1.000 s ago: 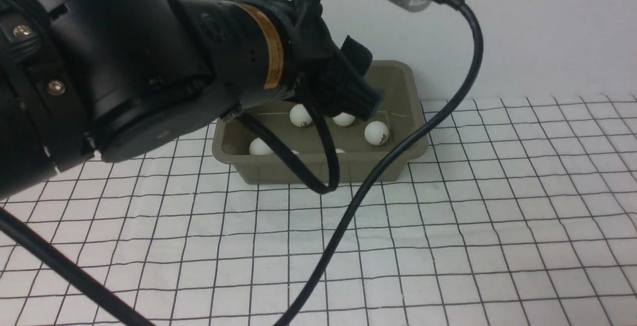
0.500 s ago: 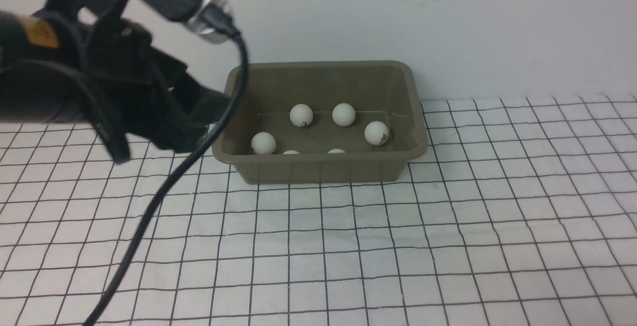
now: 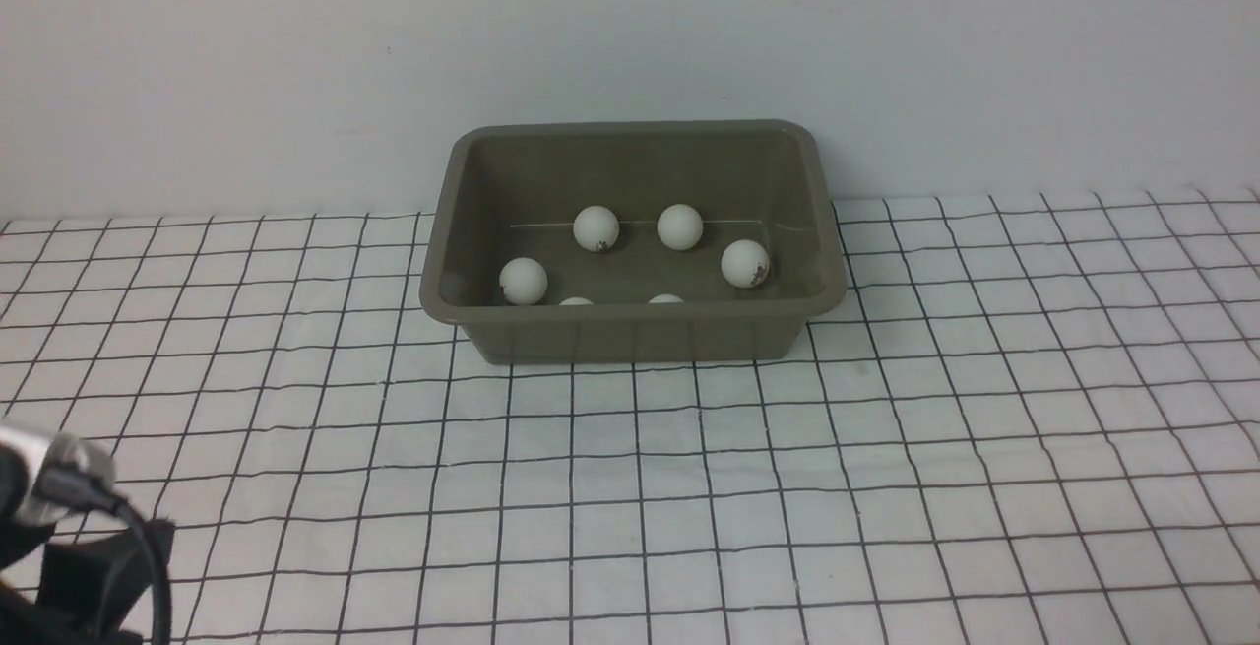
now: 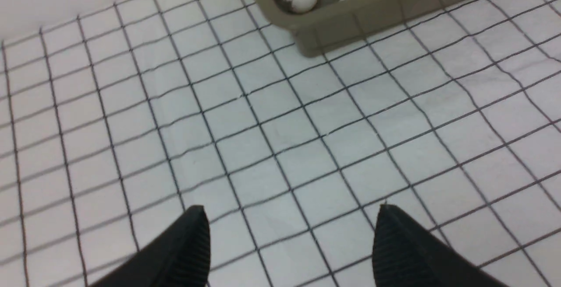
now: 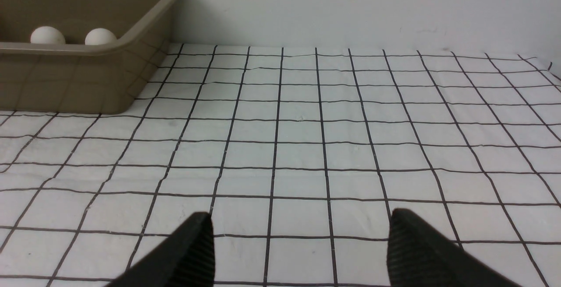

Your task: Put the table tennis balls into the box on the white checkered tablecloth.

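Plain pale wall stands behind the tabletop, which is covered by the cloth [image 3: 886, 487], white with a thin black grid and slightly wrinkled; the box [image 3: 630, 335] sits on it close against the wall, an olive-grey plastic tub with rounded corners, a rolled rim and sloping walls. Six balls [image 3: 597, 228] show inside it in the front view, small, matte and white; four lie in full view on the floor of the box, two only peek above the near wall, and some carry a small dark mark; whether another ball hides behind that wall cannot be told.

Only a dark corner of the left arm [image 3: 69, 566], with a silver plug and a black cable, shows at the near left edge of the front view, well apart from the box; the left gripper [image 4: 291, 243] hangs over bare cloth, tilted toward the box's near corner, its ribbed black jaws wide apart with nothing between them. The right gripper [image 5: 300, 245] sits low over the cloth, looking along it toward the wall, the box off to one side; its jaws likewise stand apart and hold nothing.
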Robot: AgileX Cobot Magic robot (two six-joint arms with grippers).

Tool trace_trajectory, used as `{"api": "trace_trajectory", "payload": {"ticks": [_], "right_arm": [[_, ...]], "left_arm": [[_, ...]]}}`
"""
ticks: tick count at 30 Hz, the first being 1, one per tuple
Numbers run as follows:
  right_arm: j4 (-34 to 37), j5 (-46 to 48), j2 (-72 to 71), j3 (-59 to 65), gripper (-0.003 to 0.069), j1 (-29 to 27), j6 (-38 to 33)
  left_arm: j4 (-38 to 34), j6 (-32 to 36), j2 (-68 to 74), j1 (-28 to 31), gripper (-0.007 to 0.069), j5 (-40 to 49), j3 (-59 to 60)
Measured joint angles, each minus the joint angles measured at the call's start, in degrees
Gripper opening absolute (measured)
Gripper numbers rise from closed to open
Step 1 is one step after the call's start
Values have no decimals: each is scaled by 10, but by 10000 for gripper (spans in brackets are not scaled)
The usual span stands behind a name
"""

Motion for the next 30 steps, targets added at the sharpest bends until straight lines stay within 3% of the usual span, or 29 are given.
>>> {"api": "trace_trajectory", "payload": {"ticks": [3, 10, 17, 30], "right_arm": [[0, 0, 0, 0, 482, 0, 0], [0, 0, 0, 0, 482, 0, 0], [0, 0, 0, 0, 482, 0, 0], [0, 0, 0, 0, 482, 0, 0]], "left_arm": [[0, -17, -113, 56, 447, -5, 95], [1, -20, -256, 80, 447, -46, 197], [14, -29, -293, 81, 447, -68, 220], [88, -127, -302, 81, 447, -138, 299]]}}
